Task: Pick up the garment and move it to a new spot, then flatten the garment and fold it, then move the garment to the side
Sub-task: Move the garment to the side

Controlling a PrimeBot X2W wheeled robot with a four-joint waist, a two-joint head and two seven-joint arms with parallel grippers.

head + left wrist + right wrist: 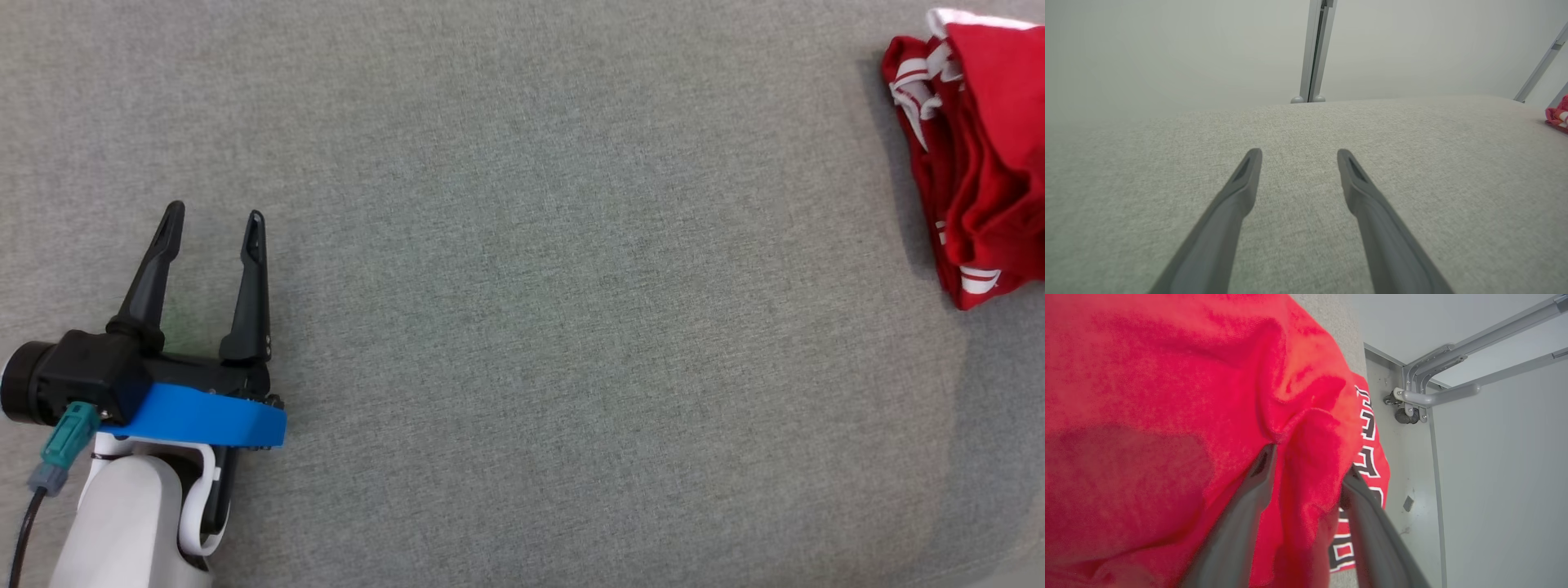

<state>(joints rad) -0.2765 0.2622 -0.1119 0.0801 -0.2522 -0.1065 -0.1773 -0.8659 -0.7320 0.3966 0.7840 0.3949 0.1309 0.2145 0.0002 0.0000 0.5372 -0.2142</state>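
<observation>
Left end effector (215, 214) hangs over the grey counter (531, 327), fingers apart. At the far right edge lies the crumpled red garment (988, 163), with white trim and black-and-white lettering. Right end effector (1308, 463) straddles a fold; I cannot tell whether it pinches it.

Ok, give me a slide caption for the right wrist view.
Right gripper straddling a bunched fold of the red jersey, black-and-white lettering along its edge.
</observation>
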